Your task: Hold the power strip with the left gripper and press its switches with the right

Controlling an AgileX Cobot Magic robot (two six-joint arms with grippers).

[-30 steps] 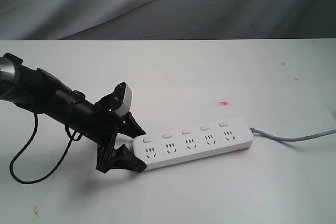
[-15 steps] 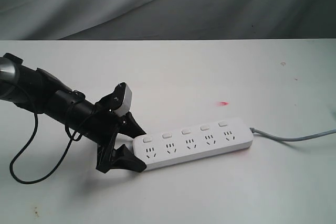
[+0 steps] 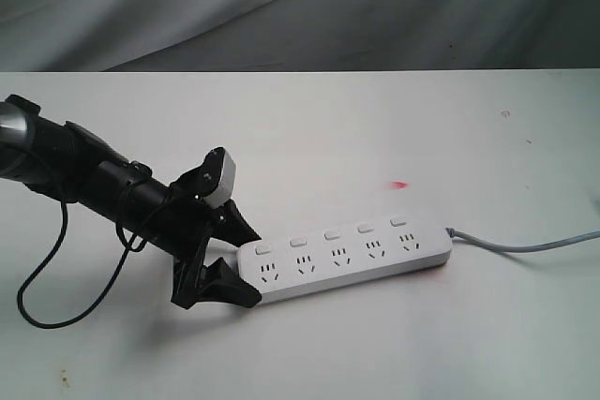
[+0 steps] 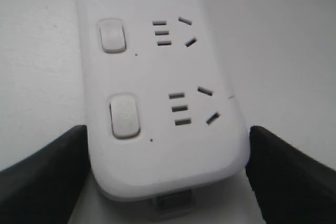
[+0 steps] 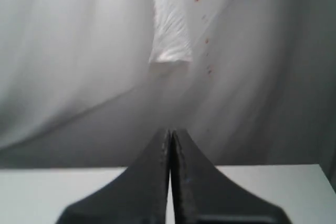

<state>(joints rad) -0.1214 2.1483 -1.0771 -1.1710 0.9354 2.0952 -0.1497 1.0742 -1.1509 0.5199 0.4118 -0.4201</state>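
Note:
The white power strip point(image 3: 375, 262) lies on the white table, slanting from front left to back right. Its five switches point(image 3: 333, 234) run in a row behind the sockets. My left gripper point(image 3: 255, 269) straddles the strip's left end, one black finger against each long side, shut on it. The left wrist view shows that end of the power strip point(image 4: 163, 66) between the fingers point(image 4: 47, 171), with the nearest switches point(image 4: 124, 116) unpressed. My right gripper point(image 5: 170, 131) is out of the exterior view; its fingers are shut together, empty, pointing at a grey cloth.
The strip's thin grey cable point(image 3: 525, 246) runs off to the right edge. A black wire loop point(image 3: 37, 278) hangs from the left arm onto the table. A small red mark point(image 3: 400, 184) lies behind the strip. Grey cloth point(image 3: 300, 7) backs the table.

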